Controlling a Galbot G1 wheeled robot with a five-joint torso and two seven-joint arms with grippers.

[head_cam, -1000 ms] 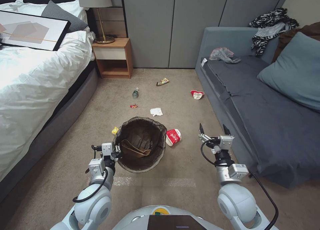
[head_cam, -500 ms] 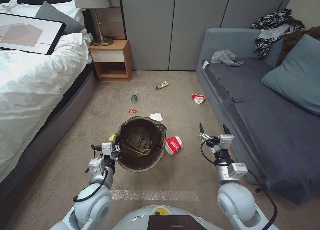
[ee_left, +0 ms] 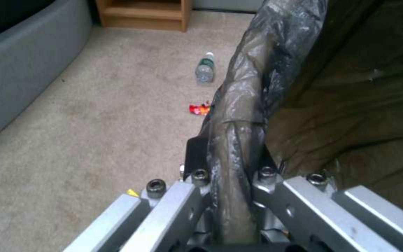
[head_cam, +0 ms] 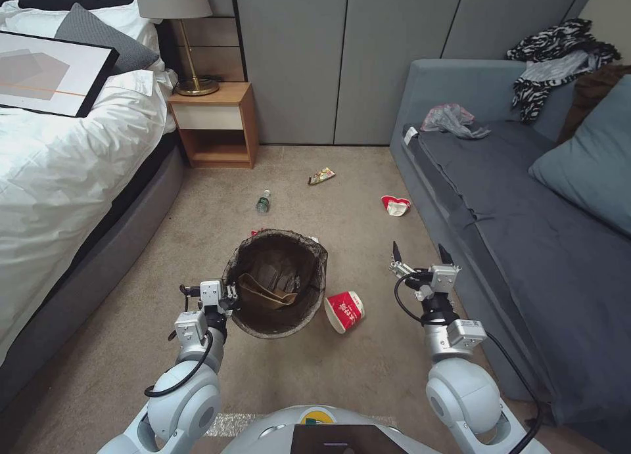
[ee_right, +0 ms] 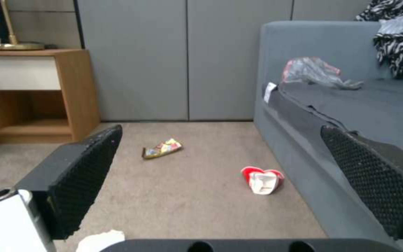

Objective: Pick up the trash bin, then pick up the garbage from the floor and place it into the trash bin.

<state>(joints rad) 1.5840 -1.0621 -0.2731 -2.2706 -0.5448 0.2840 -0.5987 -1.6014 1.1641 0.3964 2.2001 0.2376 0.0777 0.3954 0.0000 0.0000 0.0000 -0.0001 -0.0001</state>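
Nearest the robot, the left end effector pinches the rim of the round trash bin, whose dark brown-black bag liner is folded over the edge. In the left wrist view the fingers press together on that liner-wrapped rim, one outside and one inside. The bin's white wall is hidden under the liner and its base cannot be made out. Crumpled brown paper lies inside it.

Just beside the bin, on the side toward the sofa, a red-and-white paper cup lies tipped over on the beige carpet floor. The right end effector hangs above the carpet near the front edge of the grey-blue sofa, its two black textured fingers spread wide with nothing between them.

Behind the bin, its rim covers most of a tiny red wrapper and a scrap of white tissue, both partly cut off. Farther out lie a small clear plastic bottle, a crushed red-and-white cup close to the sofa's front edge, and a colourful snack wrapper.

Against the far wall stands a wooden nightstand with a brass lamp, beside the white-sheeted bed.
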